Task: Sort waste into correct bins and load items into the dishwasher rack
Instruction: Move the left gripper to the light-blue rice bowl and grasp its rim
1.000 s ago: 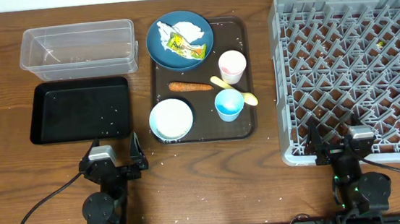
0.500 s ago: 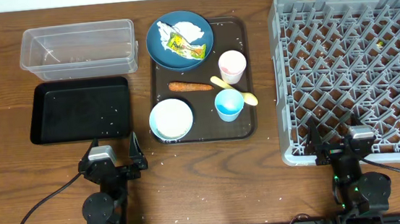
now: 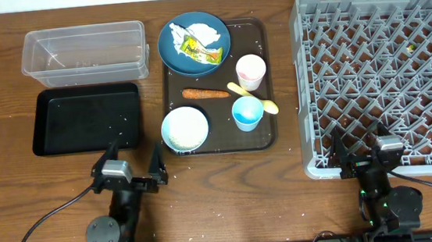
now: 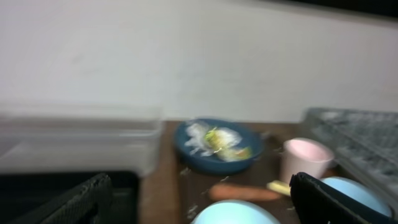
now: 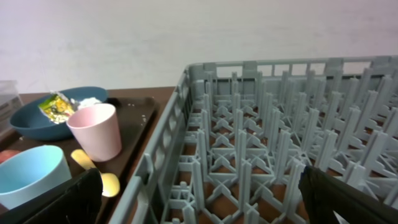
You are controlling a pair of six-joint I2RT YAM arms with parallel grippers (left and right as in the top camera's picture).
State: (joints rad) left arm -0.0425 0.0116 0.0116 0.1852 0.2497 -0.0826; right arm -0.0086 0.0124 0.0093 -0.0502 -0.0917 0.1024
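Seeing crumpled tissue (image 3: 203, 33) and yellow-green wrapper (image 3: 196, 51) on dark blue dish (image 3: 172, 48), back-left on brown serving tray (image 3: 260, 37). Carrot (image 3: 205, 94) lying mid-tray, just in front of dish. Also on tray: pink cup (image 3: 251, 72), light blue cup (image 3: 247, 113), pale yellow spoon (image 3: 266, 105) between them, pale blue bowl (image 3: 184, 129) front-left. Left of tray: clear tub (image 3: 84, 51) at back, black tray (image 3: 83, 121) in front, white specks inside. Grey dishwasher rack (image 3: 384, 75) on right of worktop (image 3: 11, 194). Reading left hand (image 3: 135, 162) as open, empty, just in front of black tray and bowl; wrist view blurred. Same for right hand (image 3: 357, 145): open wide, empty, at rack's front edge.
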